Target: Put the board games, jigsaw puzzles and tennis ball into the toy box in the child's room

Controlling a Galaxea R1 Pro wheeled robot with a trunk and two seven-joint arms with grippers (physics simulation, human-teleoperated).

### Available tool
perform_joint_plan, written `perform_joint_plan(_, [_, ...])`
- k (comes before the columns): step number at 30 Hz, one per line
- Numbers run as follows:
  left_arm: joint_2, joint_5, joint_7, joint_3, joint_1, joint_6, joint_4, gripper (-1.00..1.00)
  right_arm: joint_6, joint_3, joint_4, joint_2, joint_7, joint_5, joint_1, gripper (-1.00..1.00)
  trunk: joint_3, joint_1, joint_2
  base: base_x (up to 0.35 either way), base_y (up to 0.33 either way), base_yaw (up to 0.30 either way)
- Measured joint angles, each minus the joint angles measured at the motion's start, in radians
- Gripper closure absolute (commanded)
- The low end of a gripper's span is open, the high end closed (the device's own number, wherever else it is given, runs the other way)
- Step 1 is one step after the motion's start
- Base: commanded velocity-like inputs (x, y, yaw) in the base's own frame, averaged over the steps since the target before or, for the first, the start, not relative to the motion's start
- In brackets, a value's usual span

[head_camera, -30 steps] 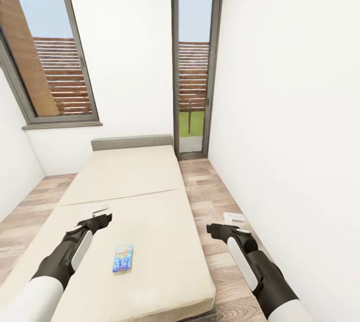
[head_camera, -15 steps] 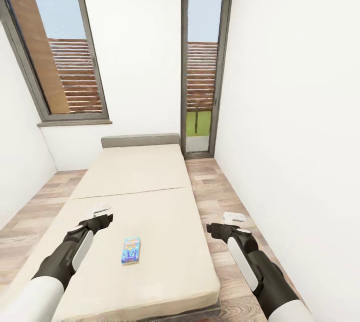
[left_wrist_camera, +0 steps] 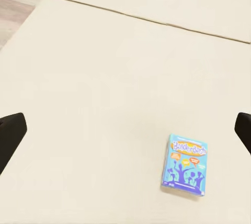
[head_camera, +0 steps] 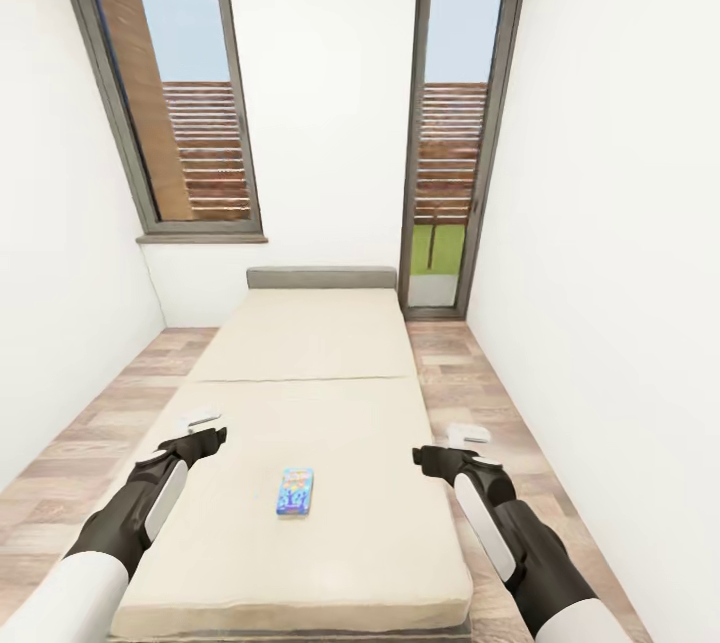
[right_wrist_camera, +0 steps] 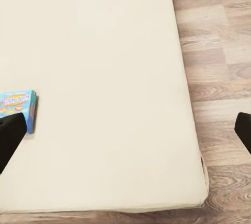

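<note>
Hovering over the near half of the bed (head_camera: 300, 363), the left end effector (head_camera: 200, 431) has its dark fingers (left_wrist_camera: 10, 132) spread wide, with nothing between them. The right end effector (head_camera: 455, 445) hangs over the mattress near the bed's right edge, its fingers (right_wrist_camera: 11, 130) equally far apart and empty.

A small board game (head_camera: 295, 491) lies flat on the mattress between the two arms, touching neither. From the left wrist the blue box (left_wrist_camera: 185, 165) shows its full printed face: cartoon silhouettes, speech bubbles and a title banner reading 'Balderdash'. The right wrist catches just one end of it (right_wrist_camera: 21, 106), along with the mattress's rounded corner and the wood planks alongside. The head view adds the seam across the beige mattress, the grey headboard (head_camera: 322, 277), plain white walls and two tall dark-framed windows (head_camera: 185, 93) looking out on slatted fencing.
</note>
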Motion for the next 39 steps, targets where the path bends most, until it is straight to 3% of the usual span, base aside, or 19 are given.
perform_joint_plan(39, [0.000, 0.000, -0.003, -0.001, 0.000, -0.005, 0.000, -1.00, -0.011, 0.002, -0.001, -0.005, 0.003, 0.000, 0.001, -1.00, 0.000, 0.000, 0.000, 0.052, -0.006, -0.005])
